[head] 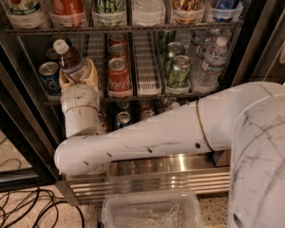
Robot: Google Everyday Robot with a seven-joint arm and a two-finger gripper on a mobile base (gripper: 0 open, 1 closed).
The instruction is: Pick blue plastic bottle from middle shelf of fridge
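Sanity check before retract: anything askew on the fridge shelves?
Only the blue plastic bottle: it leans left, clamped in the gripper at the left end of the middle shelf. The red cans beside it stand upright.
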